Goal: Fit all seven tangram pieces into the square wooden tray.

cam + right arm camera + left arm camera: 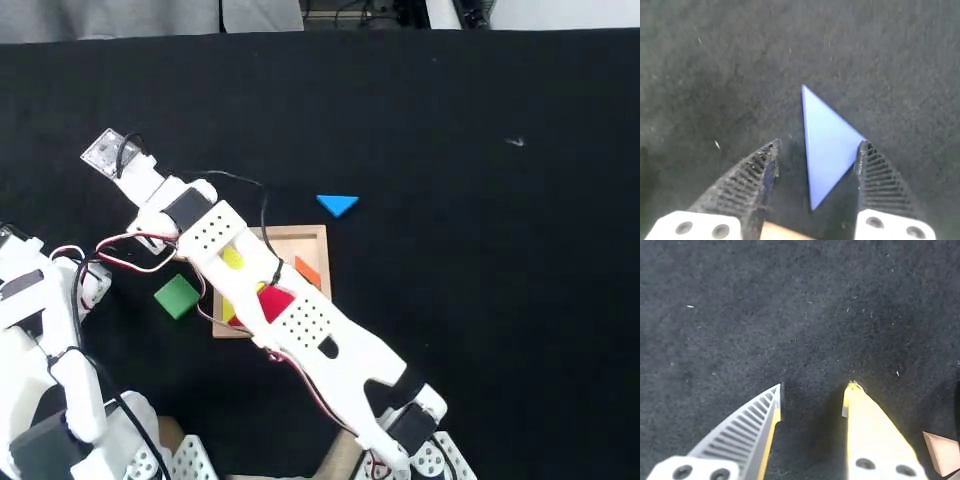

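1. Black mat [480, 300]: covers the whole table and carries every item below.
2. Long white arm [300, 320]: runs from the near right edge diagonally over the tray. Its far end is above the mat past the tray's far left corner. It is the right arm.
3. Second white arm [40, 330]: folded at the near left edge, well apart from the tray.
4. Square wooden tray [300, 236]: lies flat on the mat, left of centre, half hidden under the long arm. One of its corners [942, 452] shows in the left wrist view.
5. Left gripper [815, 386]: fingers part open over bare mat, nothing between them. One finger is yellow-faced.
6. Right gripper [818, 145]: dark ribbed fingers spread wide, one on each side of another, purple-blue triangle, not closed on it. One fingertip is at a corner of the triangle.
7. Green square [177, 296]: on the mat, outside the tray, just beside its left side.
8. Red piece [277, 300]: inside the tray, partly under the arm.
9. Blue triangle [827, 135] [337, 204]: flat on the mat, outside the tray, near its far right corner.
10. Orange piece [308, 270]: inside the tray, by the right wall.
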### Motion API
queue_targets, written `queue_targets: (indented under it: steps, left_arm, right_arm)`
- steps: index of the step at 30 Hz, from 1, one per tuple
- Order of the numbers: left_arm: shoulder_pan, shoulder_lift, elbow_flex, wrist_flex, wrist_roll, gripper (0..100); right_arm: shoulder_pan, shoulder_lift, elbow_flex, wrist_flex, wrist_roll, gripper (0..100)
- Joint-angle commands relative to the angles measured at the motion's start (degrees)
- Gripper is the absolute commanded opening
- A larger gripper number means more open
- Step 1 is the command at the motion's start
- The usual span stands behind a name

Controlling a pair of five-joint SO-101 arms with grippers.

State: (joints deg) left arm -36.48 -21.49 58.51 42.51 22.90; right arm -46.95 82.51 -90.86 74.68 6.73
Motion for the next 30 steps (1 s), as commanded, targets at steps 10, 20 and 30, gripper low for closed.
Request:
queue_targets:
  steps: [10, 20, 30]
  left_arm:
    - [0.40, -1.32, -0.57, -0.35, -0.09, 21]
    - [0.66, -1.32, -0.57, -0.35, -0.09, 21]
    - [0.31, -1.41, -0.57, -0.35, -0.09, 21]
  right_arm:
    - [-1.85, -0.57, -3.12, -0.44, 10.64, 23.7]
    - [-2.11, -0.57, -3.65, 5.45, 19.34, 19.5]
    - [1.41, -1.27, -4.62, 20.75, 22.51, 13.4]
